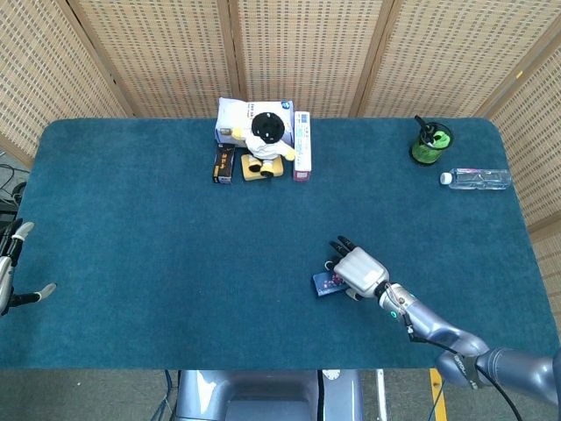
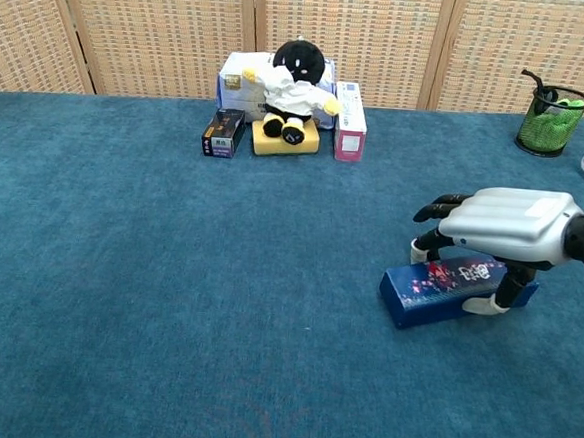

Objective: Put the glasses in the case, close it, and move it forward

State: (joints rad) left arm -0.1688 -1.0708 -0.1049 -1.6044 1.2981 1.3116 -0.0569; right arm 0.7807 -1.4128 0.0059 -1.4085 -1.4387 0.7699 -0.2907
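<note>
The closed glasses case (image 2: 432,288) is a dark blue box with a red floral print, lying on the blue table cloth (image 2: 166,300) at front right. In the head view only the case's (image 1: 324,283) left end shows from under my right hand (image 1: 358,268). The right hand (image 2: 507,229) lies over the case, fingers curled down behind its far side and thumb against its near side, gripping it. My left hand (image 1: 10,267) hangs at the table's far left edge with fingers apart, holding nothing. No glasses are visible.
At the back centre stand a plush doll (image 1: 266,140), a white box (image 1: 241,116), a small black box (image 1: 223,163) and a pink-white box (image 1: 301,146). A green pen cup (image 1: 430,143) and a lying water bottle (image 1: 478,178) are at back right.
</note>
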